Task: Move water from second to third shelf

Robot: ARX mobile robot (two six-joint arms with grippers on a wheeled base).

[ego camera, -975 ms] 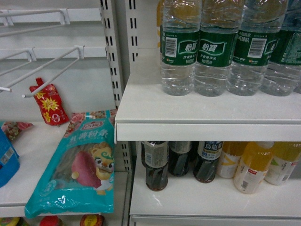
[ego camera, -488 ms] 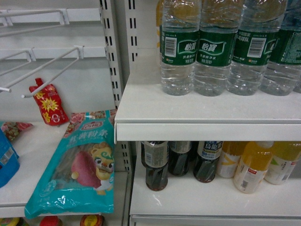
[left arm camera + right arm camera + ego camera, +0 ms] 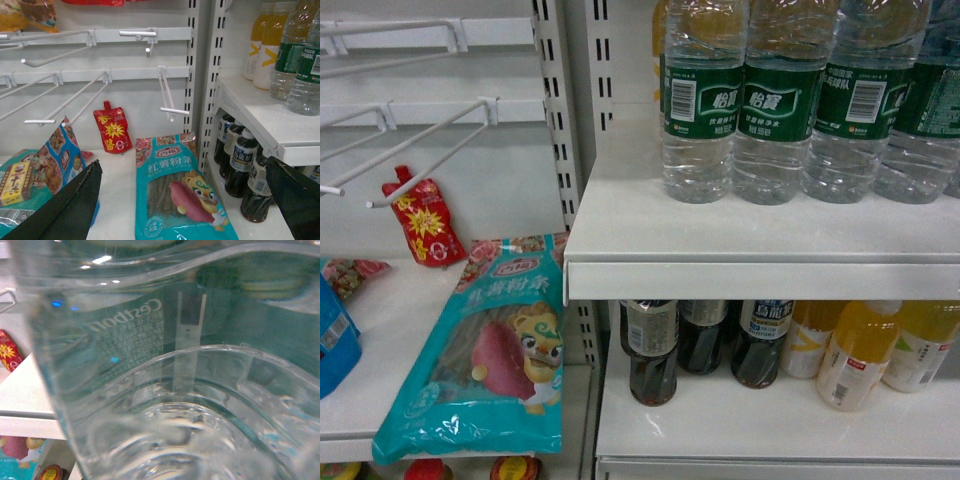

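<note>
Several bottles of water [image 3: 700, 110] with green labels stand in a row on the upper white shelf [image 3: 760, 280] in the head view; no gripper shows there. In the left wrist view the same water [image 3: 302, 70] is at the far right. My left gripper [image 3: 184, 165] is open wide with nothing between its black fingers [image 3: 75, 205]. It hovers in front of the shelves. One clear ribbed water bottle [image 3: 165, 390] fills the right wrist view at very close range. It hides the right gripper's jaws.
A teal noodle packet [image 3: 500, 350] and a red pouch [image 3: 423, 222] lie on the left shelf under white wire hooks [image 3: 430, 150]. Dark drink bottles [image 3: 652, 350] and yellow juice bottles [image 3: 855, 355] stand on the shelf below the water. A slotted upright post [image 3: 560, 150] divides the bays.
</note>
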